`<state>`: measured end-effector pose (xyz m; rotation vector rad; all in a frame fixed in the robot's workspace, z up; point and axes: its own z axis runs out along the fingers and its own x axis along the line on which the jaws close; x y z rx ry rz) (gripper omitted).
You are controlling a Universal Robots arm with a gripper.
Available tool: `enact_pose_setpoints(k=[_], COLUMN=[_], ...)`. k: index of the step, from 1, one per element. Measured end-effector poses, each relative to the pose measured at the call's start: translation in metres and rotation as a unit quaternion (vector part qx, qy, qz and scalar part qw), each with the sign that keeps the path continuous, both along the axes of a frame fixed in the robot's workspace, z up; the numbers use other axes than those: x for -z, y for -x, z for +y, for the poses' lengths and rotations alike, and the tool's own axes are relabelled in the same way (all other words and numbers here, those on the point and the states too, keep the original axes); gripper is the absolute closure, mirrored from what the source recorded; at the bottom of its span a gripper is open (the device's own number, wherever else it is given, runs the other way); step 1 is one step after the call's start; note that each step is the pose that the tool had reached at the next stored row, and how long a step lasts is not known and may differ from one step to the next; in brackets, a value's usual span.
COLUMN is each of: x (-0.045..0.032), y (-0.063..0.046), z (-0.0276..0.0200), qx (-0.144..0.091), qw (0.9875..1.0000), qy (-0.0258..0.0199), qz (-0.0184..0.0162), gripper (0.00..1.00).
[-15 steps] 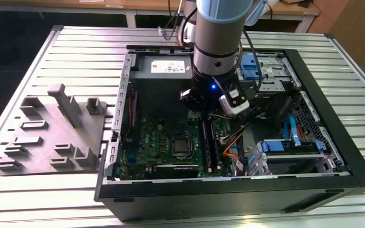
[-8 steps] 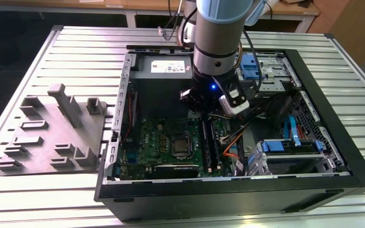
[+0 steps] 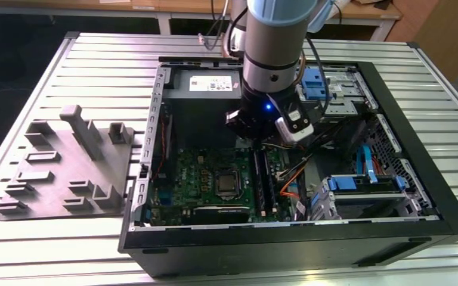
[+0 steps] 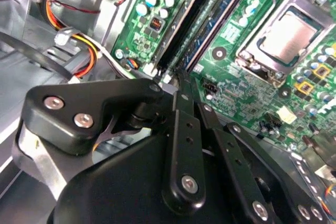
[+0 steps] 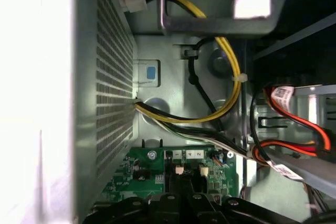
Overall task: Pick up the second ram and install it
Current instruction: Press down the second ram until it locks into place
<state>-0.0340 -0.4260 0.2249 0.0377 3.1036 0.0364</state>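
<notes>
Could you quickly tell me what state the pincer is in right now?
Pincer: down inside the computer case, over the green circuit board; shut, holding nothing.

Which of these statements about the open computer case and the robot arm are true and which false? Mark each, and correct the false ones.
1. The gripper is inside the open computer case, above the green circuit board. True.
2. The grey plastic tray lies inside the case. False: it lies on the slatted table, on the exterior view's left of the case.
3. The processor socket on the board has a metal frame around it. True.
4. The case stands closed with its side panel on. False: it lies open, showing board, cables and drive bays.
</notes>
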Motion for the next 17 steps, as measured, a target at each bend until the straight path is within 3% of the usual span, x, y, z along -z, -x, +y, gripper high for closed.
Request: enact_pose_setpoints(k=[6, 12, 17], x=[-0.0149, -0.0151, -0.015], y=[0.0, 0.0, 0.0], z=[0.0, -0.0008, -0.0085], qx=[0.0, 0.0, 0.0], qw=[1.0, 1.0, 1.0], qy=[0.0001, -0.0002, -0.0002], qz=[0.0001, 0.0002, 0.0001], gripper=[0.9, 0.9, 0.9])
